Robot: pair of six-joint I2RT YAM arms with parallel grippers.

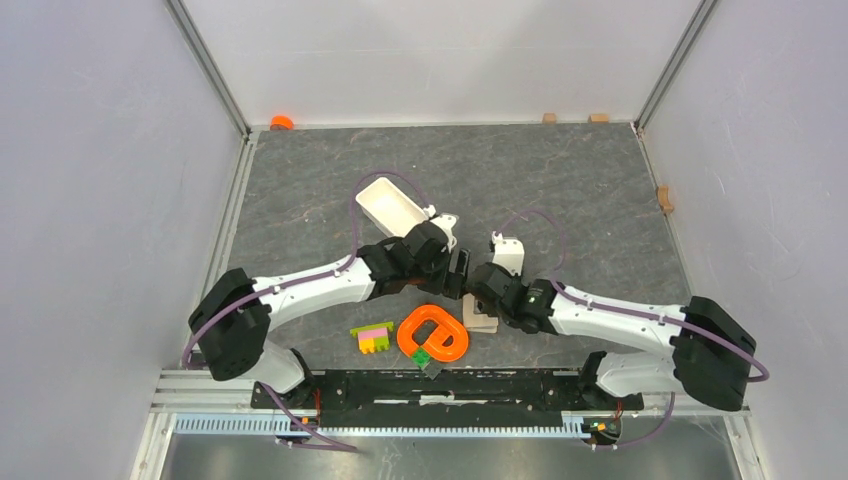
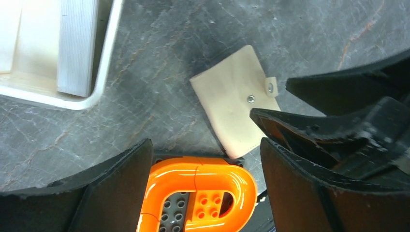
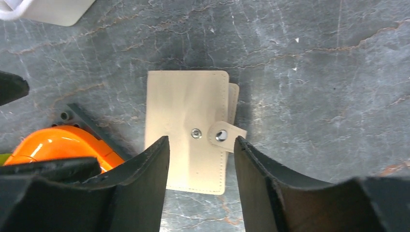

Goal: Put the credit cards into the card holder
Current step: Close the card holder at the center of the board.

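The beige card holder (image 3: pixel 188 125) lies folded on the grey table, its clasp tab (image 3: pixel 223 136) unsnapped beside the stud. It also shows in the left wrist view (image 2: pixel 232 104) and partly in the top view (image 1: pixel 484 320). My right gripper (image 3: pixel 202 140) is open, its fingers on either side of the holder's tab end; I cannot tell whether they touch it. My left gripper (image 2: pixel 204 145) is open and empty, above the orange loop toy (image 2: pixel 198 191), close beside the right gripper (image 1: pixel 480 288). No light blue or orange-gold credit card is in view.
A long white tray (image 1: pixel 392 208) stands behind the left gripper (image 1: pixel 455 272). The orange loop (image 1: pixel 433 333) on a dark plate lies left of the holder, with a small green brick (image 1: pixel 423 357). Pink-yellow-green bricks (image 1: pixel 373 337) lie further left. The two grippers crowd the middle.
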